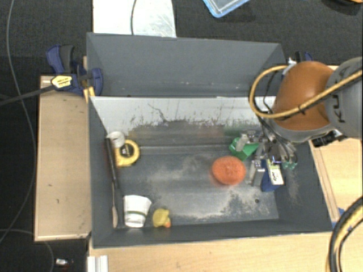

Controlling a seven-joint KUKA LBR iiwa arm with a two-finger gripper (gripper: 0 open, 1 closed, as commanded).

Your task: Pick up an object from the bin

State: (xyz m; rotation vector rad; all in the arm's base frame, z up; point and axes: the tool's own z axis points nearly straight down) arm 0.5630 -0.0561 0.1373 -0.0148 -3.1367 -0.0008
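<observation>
Orange and round, the ball (228, 170) lies right of centre on the floor of the bin (187, 194), just left of our gripper (266, 173). We cannot tell whether the gripper is spread or closed. A green thing (243, 145), perhaps a toy, sits just above. From beside the ball, we risk knocking it away or catching the green thing instead.
</observation>
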